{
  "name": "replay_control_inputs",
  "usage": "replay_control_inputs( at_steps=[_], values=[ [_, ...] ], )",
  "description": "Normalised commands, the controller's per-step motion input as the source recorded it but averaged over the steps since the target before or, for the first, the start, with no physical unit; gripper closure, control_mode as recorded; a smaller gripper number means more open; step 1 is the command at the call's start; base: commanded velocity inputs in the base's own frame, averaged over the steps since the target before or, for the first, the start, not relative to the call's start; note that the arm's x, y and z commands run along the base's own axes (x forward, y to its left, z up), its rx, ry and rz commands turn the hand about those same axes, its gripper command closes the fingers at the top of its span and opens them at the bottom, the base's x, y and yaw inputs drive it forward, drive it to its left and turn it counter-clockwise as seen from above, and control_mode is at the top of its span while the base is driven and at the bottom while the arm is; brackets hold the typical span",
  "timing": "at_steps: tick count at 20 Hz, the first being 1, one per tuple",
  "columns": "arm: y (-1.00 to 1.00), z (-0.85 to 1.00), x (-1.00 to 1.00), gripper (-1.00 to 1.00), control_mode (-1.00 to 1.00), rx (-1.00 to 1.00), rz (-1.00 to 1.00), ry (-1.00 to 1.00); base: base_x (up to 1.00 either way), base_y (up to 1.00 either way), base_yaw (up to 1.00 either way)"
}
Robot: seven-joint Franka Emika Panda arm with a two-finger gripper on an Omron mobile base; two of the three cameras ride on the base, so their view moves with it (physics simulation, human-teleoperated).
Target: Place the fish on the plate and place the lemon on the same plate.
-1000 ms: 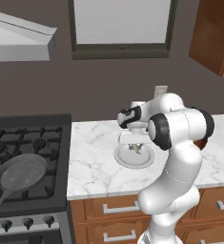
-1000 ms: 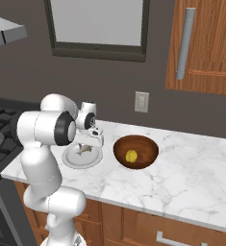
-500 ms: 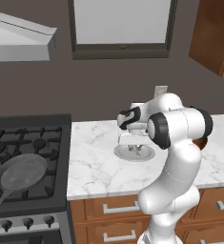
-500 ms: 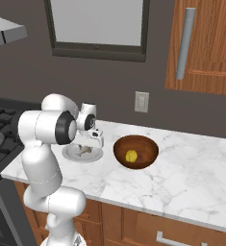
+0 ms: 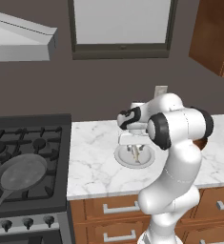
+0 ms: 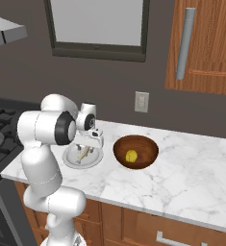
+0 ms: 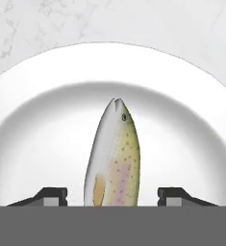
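Observation:
The fish [image 7: 114, 153] is pale with a speckled pinkish side and lies in the well of the whitish plate [image 7: 37, 81], head pointing away from the hand. My gripper [image 7: 112, 194] hovers low over it, open, with a fingertip on each side of the mid-body and a gap to the fish. From the base views the gripper [image 5: 135, 147] [image 6: 88, 144] hangs just above the plate [image 5: 123, 159] [image 6: 72, 162] on the marble counter. The yellow lemon [image 6: 131, 156] sits in the brown bowl [image 6: 142, 143], to the right of the plate.
A dark frying pan [image 5: 20, 174] rests on the black stove [image 5: 32, 138] left of the counter. Drawers run under the counter's front edge [image 5: 113, 190]. A wall outlet [image 6: 142, 102] and a wooden cabinet [image 6: 206, 43] are behind the bowl.
The fingers have parted and let go of the fish, which now lies in the plate. The arm has barely moved.

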Motion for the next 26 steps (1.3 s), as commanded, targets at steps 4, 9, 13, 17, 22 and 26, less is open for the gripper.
replay_control_inputs(
  at_steps=[4, 9, 13, 17, 22, 26],
  values=[
    [0.0, 0.36, -0.23, -1.0, -1.0, 0.0, 0.0, -0.01, 0.0, 0.0, 0.0],
    [-0.07, 0.83, -0.33, -1.0, -1.0, 0.0, 0.0, -0.09, 0.0, 0.0, 0.0],
    [-0.48, 0.91, -0.31, -1.0, -1.0, 0.0, 0.0, -0.07, 0.0, 0.0, 0.0],
    [-0.86, 0.75, -0.28, -1.0, -1.0, 0.0, -0.01, 0.0, 0.0, 0.0, 0.0],
    [-0.95, 0.56, -0.19, -1.0, -1.0, 0.0, -0.03, 0.0, 0.0, 0.0, 0.0],
    [-0.97, 0.02, 0.0, -1.0, -1.0, 0.0, -0.06, 0.03, 0.0, 0.0, 0.0]
  ],
)
